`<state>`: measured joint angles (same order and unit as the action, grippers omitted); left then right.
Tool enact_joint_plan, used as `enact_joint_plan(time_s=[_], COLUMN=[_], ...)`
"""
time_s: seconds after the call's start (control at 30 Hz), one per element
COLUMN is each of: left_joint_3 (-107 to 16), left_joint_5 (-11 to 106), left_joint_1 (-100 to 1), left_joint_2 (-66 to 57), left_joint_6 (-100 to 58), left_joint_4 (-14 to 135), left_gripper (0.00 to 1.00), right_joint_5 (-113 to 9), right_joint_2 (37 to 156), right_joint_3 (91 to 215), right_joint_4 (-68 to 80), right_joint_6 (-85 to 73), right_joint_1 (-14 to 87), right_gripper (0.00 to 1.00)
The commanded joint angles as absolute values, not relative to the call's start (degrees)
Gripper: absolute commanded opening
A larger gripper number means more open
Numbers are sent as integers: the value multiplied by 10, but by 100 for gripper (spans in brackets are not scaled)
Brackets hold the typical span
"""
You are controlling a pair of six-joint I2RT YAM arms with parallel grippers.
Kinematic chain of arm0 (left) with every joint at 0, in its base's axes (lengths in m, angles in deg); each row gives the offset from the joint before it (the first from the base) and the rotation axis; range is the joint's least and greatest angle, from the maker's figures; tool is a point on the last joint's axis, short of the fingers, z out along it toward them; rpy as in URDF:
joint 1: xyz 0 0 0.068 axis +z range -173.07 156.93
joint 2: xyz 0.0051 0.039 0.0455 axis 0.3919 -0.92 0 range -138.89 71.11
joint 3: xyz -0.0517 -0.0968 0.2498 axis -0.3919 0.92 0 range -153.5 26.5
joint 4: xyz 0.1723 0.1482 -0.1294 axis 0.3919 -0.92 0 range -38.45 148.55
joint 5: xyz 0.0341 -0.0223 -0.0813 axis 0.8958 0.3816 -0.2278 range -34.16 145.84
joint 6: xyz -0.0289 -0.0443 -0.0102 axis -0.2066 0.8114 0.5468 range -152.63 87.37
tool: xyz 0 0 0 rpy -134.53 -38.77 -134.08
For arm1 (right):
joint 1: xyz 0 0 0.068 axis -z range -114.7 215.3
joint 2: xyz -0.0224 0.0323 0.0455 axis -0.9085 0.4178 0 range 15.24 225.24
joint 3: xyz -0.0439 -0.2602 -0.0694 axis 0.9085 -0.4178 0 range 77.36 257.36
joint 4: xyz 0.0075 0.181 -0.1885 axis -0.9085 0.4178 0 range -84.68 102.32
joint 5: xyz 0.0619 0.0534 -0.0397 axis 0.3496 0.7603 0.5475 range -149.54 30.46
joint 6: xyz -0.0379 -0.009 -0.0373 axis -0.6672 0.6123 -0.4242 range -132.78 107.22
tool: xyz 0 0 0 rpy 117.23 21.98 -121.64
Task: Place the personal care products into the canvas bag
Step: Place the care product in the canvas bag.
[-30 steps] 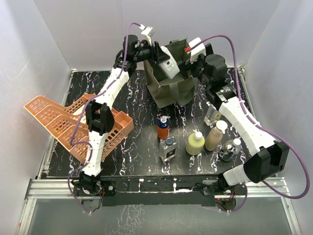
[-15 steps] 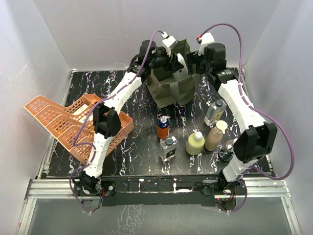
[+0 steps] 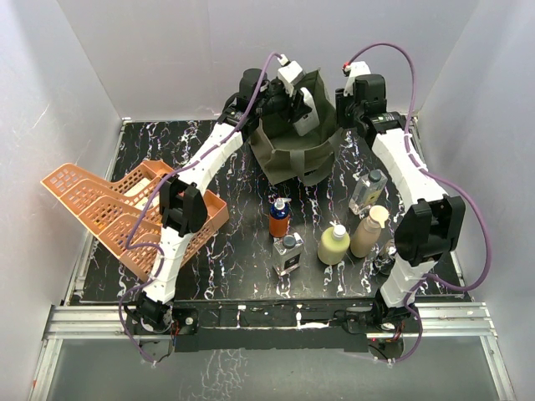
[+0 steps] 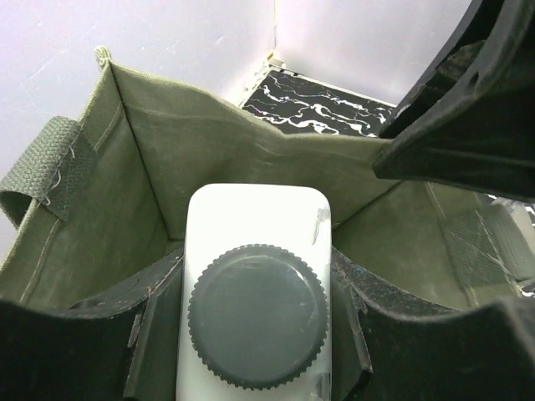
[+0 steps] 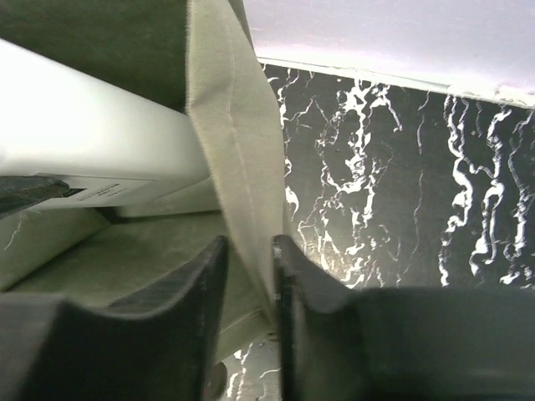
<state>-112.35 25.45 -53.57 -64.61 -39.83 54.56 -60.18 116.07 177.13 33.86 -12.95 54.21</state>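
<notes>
The olive canvas bag (image 3: 292, 159) stands at the back centre with its mouth open. My left gripper (image 3: 294, 107) hangs over that mouth, shut on a white bottle (image 4: 257, 213) with a dark ribbed cap; the bag's inside wall (image 4: 209, 142) lies below it. My right gripper (image 5: 249, 267) is at the bag's right rim, its jaws closed on the fabric wall (image 5: 234, 125). On the table in front stand an orange bottle with a blue top (image 3: 279, 219), a square clear bottle (image 3: 288, 255), a yellow-green pump bottle (image 3: 333, 244), a tan bottle (image 3: 368, 232) and a clear black-capped bottle (image 3: 368, 190).
Orange lattice baskets (image 3: 117, 209) lie stacked and tilted at the left, under my left arm. A dark round bottle (image 3: 386, 261) is partly hidden behind my right arm's elbow. White walls close in the back and sides of the black marbled table (image 3: 234, 251).
My right gripper has swung to the bag's right rim and closed on the fabric. The left gripper has carried the white bottle right, over the bag's mouth, which now looks wider.
</notes>
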Motion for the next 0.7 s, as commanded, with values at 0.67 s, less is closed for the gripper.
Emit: enact_joint_plan(time_s=[0.67], left_joint_3=[-1147], left_joint_5=[196], left_joint_1=[-541], left_joint_2=[-625], left_joint_6=[-461], left_joint_4=[613], left_gripper=[0], right_joint_5=[-381], right_joint_2=[1191], right_joint_3=[1944], right_joint_4=[583], right_joint_6=[-226], right_joint_1=[592], right_gripper=[8])
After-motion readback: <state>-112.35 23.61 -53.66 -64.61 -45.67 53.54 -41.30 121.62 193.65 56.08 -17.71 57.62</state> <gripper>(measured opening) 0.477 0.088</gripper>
